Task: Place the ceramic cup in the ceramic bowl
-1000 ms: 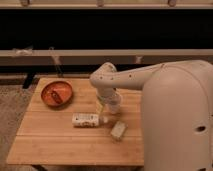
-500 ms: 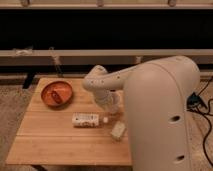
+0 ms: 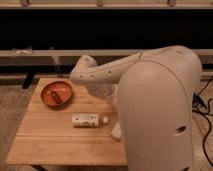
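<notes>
The ceramic bowl (image 3: 56,93), orange-terracotta with a darker rim, sits at the table's far left and has a dark reddish object in it. The ceramic cup (image 3: 108,93), small and whitish, shows just below my white arm near the table's far middle, right of the bowl. My gripper (image 3: 102,90) is at the cup, largely hidden under the arm's wrist section (image 3: 85,70). I cannot tell whether the cup rests on the table or is lifted.
A white oblong bottle (image 3: 87,119) lies on its side mid-table. A pale beige lump (image 3: 116,131) lies near my body. The wooden table (image 3: 45,145) has its front edge close by. A dark shelf and rail (image 3: 100,52) run behind it.
My arm has swung left towards the bowl, and its wrist now reaches further over the table's far side. The cup has shifted slightly left with it.
</notes>
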